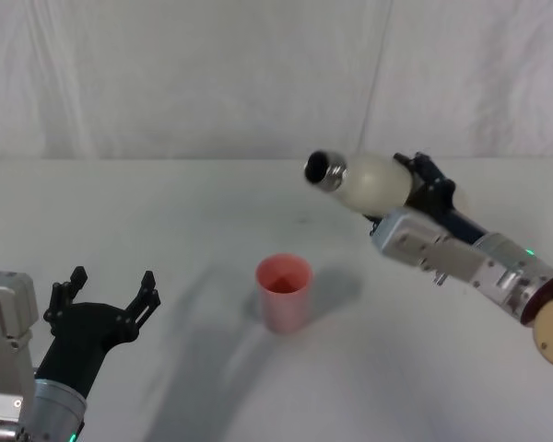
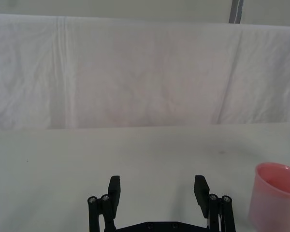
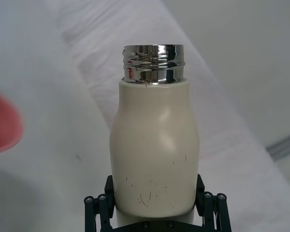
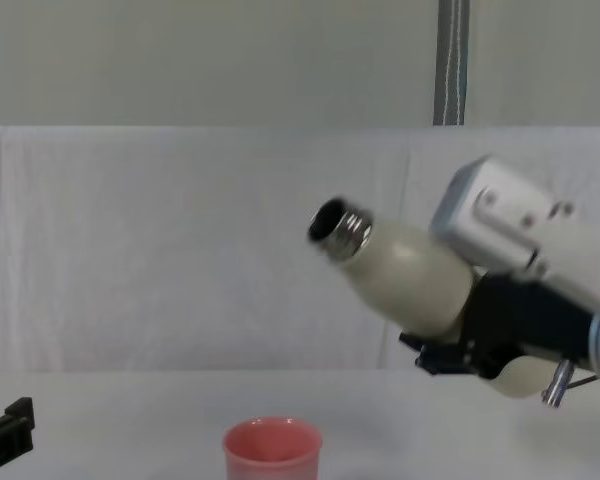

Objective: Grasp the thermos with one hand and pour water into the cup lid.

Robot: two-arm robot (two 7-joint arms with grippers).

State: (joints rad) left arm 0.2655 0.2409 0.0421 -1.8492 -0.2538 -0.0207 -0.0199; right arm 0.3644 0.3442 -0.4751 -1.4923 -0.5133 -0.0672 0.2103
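Right gripper (image 1: 417,189) jaws clamp the tilted thermos (image 1: 369,181), seemingly above cup lid (image 1: 284,292); left gripper (image 1: 108,293) gapes.

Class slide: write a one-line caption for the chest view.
Right gripper holds the tilted thermos in the air, open neck raised, above and right of the pink cup lid.

Probably a lab test bench: a white-draped table (image 1: 166,203), white cloth backdrop (image 4: 180,250) and metal pole (image 4: 452,60).

Thermos (image 3: 154,159) matt cream body, scuffed, shiny threaded steel neck, cup lid (image 1: 285,293) seemingly glossy pink plastic
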